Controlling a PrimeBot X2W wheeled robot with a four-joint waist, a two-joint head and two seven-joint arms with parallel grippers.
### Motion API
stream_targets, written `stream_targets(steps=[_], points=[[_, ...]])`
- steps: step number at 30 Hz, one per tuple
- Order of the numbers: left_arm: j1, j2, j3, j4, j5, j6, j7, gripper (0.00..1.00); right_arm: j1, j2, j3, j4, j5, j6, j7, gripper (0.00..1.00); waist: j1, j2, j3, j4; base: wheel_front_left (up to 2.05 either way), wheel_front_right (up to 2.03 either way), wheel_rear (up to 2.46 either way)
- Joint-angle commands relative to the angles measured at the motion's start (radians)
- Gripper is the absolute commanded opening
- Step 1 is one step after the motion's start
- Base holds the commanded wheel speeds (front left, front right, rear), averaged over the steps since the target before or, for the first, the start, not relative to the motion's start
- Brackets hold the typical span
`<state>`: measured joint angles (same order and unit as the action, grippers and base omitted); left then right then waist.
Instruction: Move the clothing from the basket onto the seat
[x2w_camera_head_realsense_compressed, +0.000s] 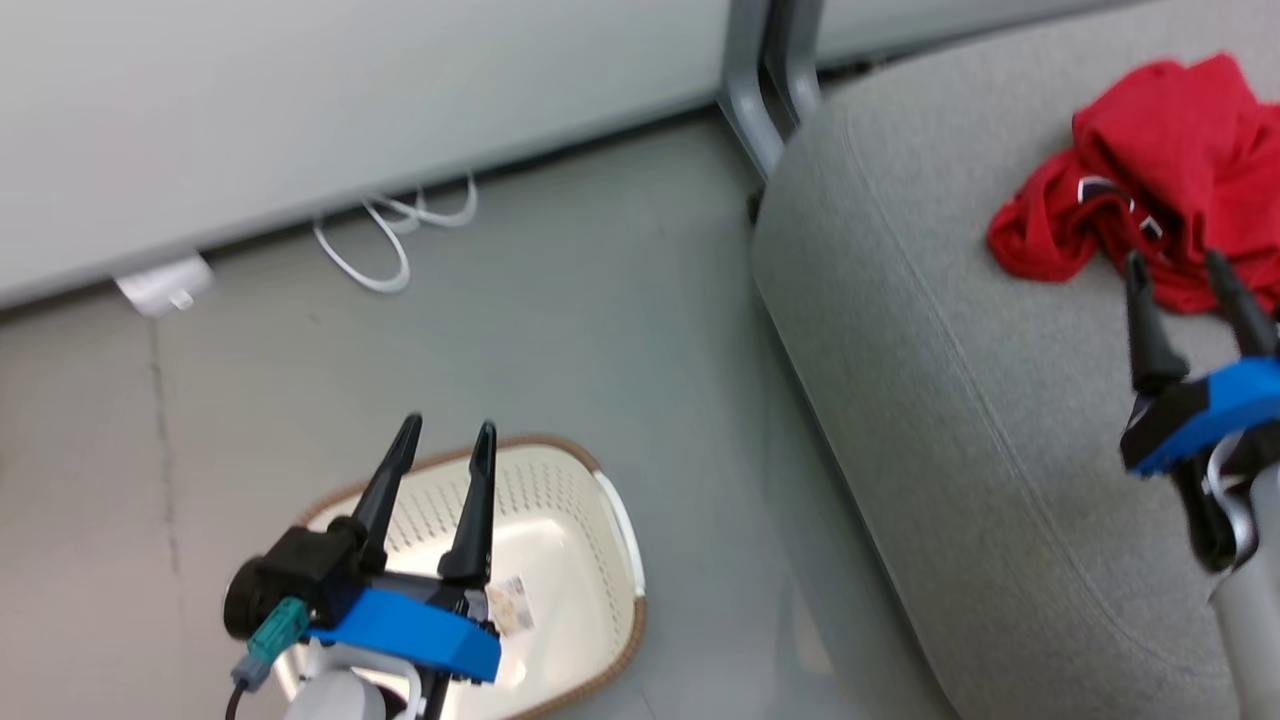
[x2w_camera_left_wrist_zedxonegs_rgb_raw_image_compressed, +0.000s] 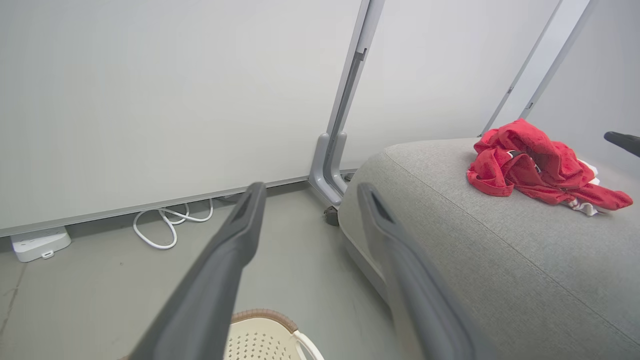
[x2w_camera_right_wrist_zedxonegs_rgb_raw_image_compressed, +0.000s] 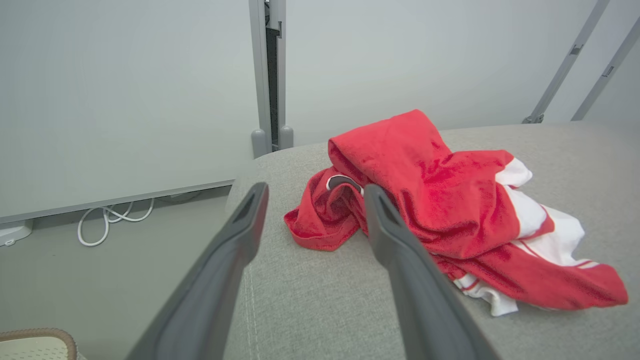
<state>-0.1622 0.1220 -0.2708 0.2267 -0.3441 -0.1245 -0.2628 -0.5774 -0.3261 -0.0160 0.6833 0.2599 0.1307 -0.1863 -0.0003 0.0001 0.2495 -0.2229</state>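
A lab/test space set up as a home corner is suggested. Plain white partition panels (x2w_camera_left_wrist_zedxonegs_rgb_raw_image_compressed: 150, 100) are held by grey metal posts (x2w_camera_left_wrist_zedxonegs_rgb_raw_image_compressed: 345, 100), and a white cable (x2w_camera_left_wrist_zedxonegs_rgb_raw_image_compressed: 160, 232) & power box (x2w_camera_left_wrist_zedxonegs_rgb_raw_image_compressed: 37, 243) are left on the bare grey floor (x2w_camera_head_realsense_compressed: 560, 320). Home props are placed there, i.e. a seat (x2w_camera_head_realsense_compressed: 950, 420) & basket (x2w_camera_head_realsense_compressed: 560, 500).

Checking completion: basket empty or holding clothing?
Empty where visible: basket floor bare but for a paper label; left hand hides part; clothing lies on the seat.

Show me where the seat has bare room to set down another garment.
The seat is bare from its left edge across to the clothing, and along the near side. Crowded: the far right, where it lies and the right gripper hovers.
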Motion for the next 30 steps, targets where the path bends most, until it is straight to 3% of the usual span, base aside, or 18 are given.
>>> stream_targets(steps=[1,8,16,22,30], points=[[0.031,-0.005,0.013,0.002,-0.005,-0.009,-0.003,1.0,0.066,0.012,0.004,-0.053,0.007,0.0,-0.004,1.0,0.0003,-0.0001,-0.139,0.081,0.0,0.0,0.0],[0.12,-0.006,0.072,0.01,-0.019,-0.008,-0.003,1.0,0.295,0.059,-0.036,-0.313,-0.073,0.0,0.028,1.0,0.0003,-0.0001,-0.221,0.145,0.0,0.0,0.0],[0.161,-0.007,0.126,0.041,-0.024,-0.008,-0.003,1.0,0.494,0.188,-0.088,-0.534,-0.145,0.0,0.062,1.0,0.0003,-0.0001,-0.265,0.216,0.0,0.0,0.0],[0.169,-0.008,0.164,0.061,-0.018,-0.006,-0.003,1.0,0.558,0.246,-0.06,-0.564,-0.135,0.0,0.07,1.0,0.0003,-0.0001,-0.267,0.243,0.0,0.0,0.0],[0.171,-0.012,0.191,0.077,-0.015,-0.006,-0.003,1.0,0.565,0.26,-0.037,-0.554,-0.143,0.0,0.072,1.0,0.0003,-0.0001,-0.266,0.247,0.0,0.0,0.0]])
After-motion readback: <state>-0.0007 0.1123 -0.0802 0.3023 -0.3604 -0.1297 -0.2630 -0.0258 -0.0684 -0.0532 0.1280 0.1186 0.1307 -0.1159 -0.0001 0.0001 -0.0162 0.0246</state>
